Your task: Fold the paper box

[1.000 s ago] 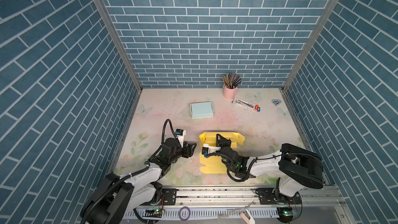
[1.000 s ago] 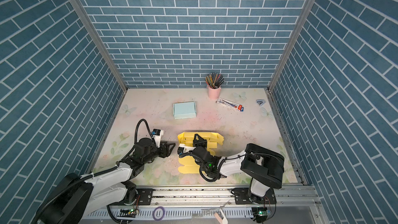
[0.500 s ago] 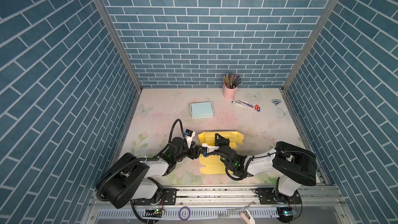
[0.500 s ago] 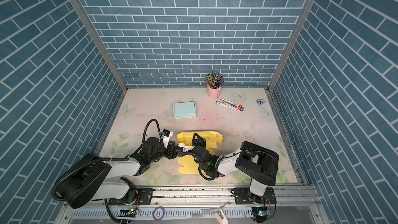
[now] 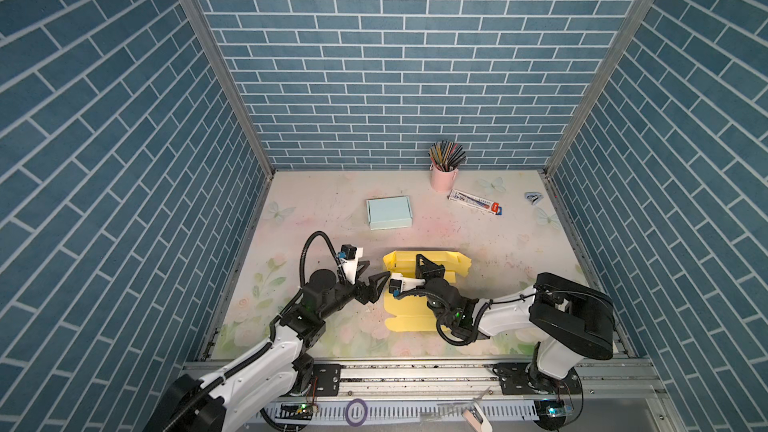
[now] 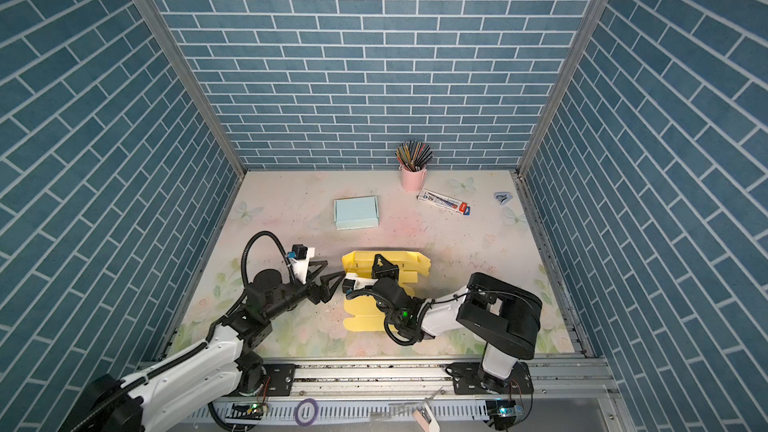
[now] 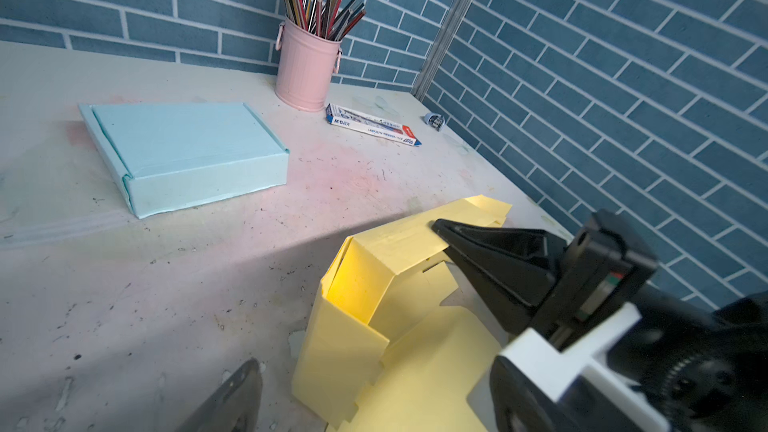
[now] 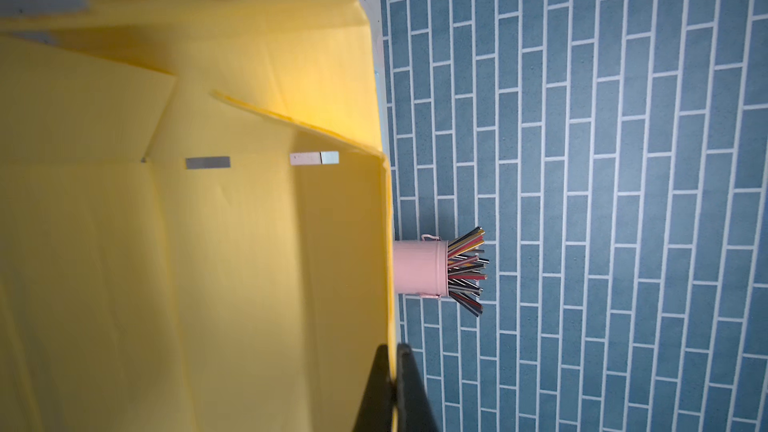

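Reference landmark: pink bucket (image 5: 444,176) of pencils at the rear wall.

1. Pen carton (image 7: 371,125), just beside the bucket. The left wrist view shows lettering that appears to read "M&G"; the remaining print is too small. In both top views no writing is legible.
2. Light blue box (image 5: 389,212), closed, left of the bucket in both top views.
3. Yellow paper box (image 5: 407,311), well in front of the bucket, partly folded: rear wall raised, front panel flat.
4. Right gripper (image 8: 394,371): clamped on the rear wall's top edge. Only the right wrist view shows two slots along the inner crease.
5. Left gripper (image 5: 379,268): jaws apart, empty, just beside the paper box's left edge.
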Controlling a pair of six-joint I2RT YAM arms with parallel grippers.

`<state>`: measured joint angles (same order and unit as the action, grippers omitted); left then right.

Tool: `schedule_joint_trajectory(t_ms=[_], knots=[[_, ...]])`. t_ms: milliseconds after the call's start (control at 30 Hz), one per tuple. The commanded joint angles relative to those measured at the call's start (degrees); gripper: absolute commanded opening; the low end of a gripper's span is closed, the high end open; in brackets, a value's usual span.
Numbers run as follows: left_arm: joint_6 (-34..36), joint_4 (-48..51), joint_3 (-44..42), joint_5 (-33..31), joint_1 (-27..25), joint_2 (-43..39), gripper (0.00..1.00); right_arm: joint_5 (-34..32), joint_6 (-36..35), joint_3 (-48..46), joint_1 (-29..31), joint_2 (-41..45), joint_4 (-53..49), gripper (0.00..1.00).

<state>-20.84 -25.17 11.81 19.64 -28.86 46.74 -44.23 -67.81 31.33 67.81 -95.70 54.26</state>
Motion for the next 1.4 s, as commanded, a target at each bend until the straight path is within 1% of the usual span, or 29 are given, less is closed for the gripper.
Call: schedule_joint_trajectory(t_ms=[0,100,167,300,367,433,567,733,1033,1233,1367], knots=[[-2.8,12.4,4.7,4.3,6.1,0.8,0.8,-0.2,-1.2,-0.2,-0.2,1.4,1.1,0.0],[-3.8,10.5,7.1,5.7,9.7,8.0,0.58,-0.3,-1.4,-0.1,-0.3,1.3,1.2,0.0],[-4.0,7.6,8.5,6.1,10.9,14.4,0.47,-0.4,-1.4,-0.2,-0.3,1.5,1.1,0.0],[-2.3,0.4,10.2,7.5,10.9,25.6,0.39,-0.2,-0.9,-0.2,-0.2,2.5,0.1,0.0],[-1.6,-2.9,10.8,8.4,10.7,30.5,0.38,0.0,-0.5,-0.2,-0.2,2.6,-0.2,0.0],[-1.7,-6.0,11.0,9.2,10.0,33.3,0.38,0.2,-0.5,-0.1,-0.3,2.2,-0.2,0.0],[-0.3,-6.4,11.9,7.6,6.7,35.2,0.39,0.3,-0.5,0.2,-0.3,0.7,0.0,0.0],[-0.6,-7.2,10.5,5.3,2.6,34.4,0.4,0.2,-0.7,0.6,-0.3,-0.4,0.5,0.0],[-0.4,-8.0,6.4,-1.4,-5.5,32.6,0.43,0.3,-0.5,0.8,0.1,-1.1,0.2,0.0],[-0.4,-14.5,2.2,-2.0,-7.1,31.5,0.47,-0.1,-0.5,0.4,0.8,-0.5,-0.2,0.0],[0.9,-15.0,1.7,-4.1,-7.3,30.9,0.48,-0.2,-0.3,0.3,1.6,-0.5,-0.3,0.0]])
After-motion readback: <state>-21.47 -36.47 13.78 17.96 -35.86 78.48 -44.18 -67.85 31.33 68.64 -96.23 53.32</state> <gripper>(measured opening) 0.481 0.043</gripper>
